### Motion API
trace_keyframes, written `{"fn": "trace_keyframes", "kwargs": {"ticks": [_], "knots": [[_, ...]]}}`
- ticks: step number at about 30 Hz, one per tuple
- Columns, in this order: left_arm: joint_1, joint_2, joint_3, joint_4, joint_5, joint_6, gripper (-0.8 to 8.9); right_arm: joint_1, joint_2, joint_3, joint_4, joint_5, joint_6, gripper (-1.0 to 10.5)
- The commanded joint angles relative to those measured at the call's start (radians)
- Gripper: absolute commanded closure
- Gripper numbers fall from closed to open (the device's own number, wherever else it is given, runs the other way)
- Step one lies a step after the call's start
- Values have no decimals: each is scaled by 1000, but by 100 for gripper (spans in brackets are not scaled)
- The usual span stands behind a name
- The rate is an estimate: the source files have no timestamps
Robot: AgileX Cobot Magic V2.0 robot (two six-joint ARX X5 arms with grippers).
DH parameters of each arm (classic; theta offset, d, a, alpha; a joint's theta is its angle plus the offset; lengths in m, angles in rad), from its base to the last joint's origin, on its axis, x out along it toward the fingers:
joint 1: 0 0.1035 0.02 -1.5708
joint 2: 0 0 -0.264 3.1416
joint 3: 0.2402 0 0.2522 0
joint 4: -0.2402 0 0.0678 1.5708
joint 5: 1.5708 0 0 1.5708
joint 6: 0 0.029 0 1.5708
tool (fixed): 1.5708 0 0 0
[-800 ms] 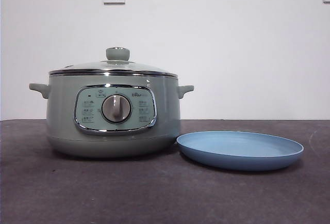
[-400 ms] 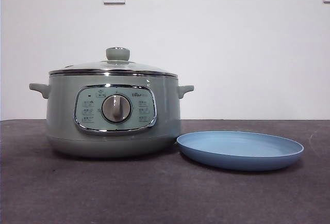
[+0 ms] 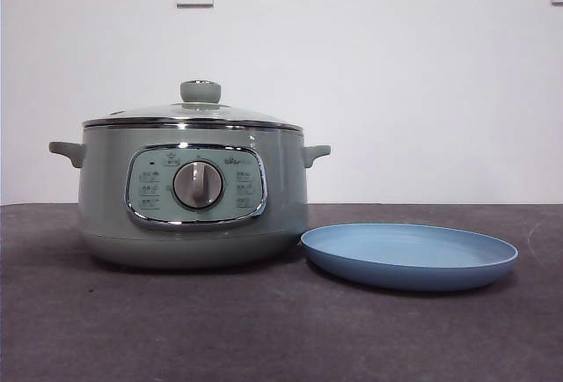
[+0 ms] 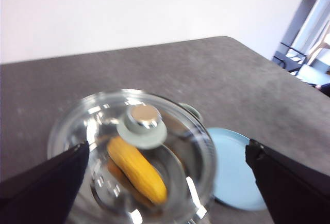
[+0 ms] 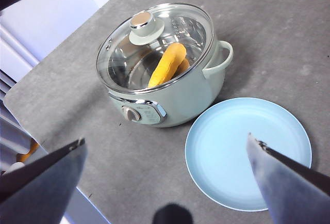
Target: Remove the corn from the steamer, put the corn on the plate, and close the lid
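My left gripper (image 4: 165,182) and right gripper (image 5: 165,182), both spread wide and empty, hover above the lidded steamer (image 3: 193,193) holding corn (image 5: 167,64).

Yellow corn (image 5: 167,64) inside lidded (image 3: 193,111) sage-green steamer (image 3: 189,193), empty blue plate (image 3: 409,257) just beside.

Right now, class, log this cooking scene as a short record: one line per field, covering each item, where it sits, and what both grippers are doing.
steamer: on the dark table, control dial facing the front camera
lid: seated on the steamer, knob up
corn: inside the steamer, seen through the glass lid
plate: beside the steamer on the table, nothing on it
left gripper: open, above the lid, holding nothing
right gripper: open, high above steamer and plate, holding nothing
task progress: no step done yet
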Motion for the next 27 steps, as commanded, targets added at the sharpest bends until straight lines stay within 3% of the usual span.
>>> {"fn": "trace_keyframes", "kwargs": {"ticks": [1, 14, 27], "knots": [[-51, 65, 2, 107, -60, -2, 217, 2, 1, 3, 2, 1, 2, 344], [-221, 377, 2, 467, -272, 9, 218, 2, 3, 3, -2, 5, 2, 344], [-280, 604, 2, 594, -346, 30, 218, 2, 5, 3, -33, 5, 1, 344]]}}
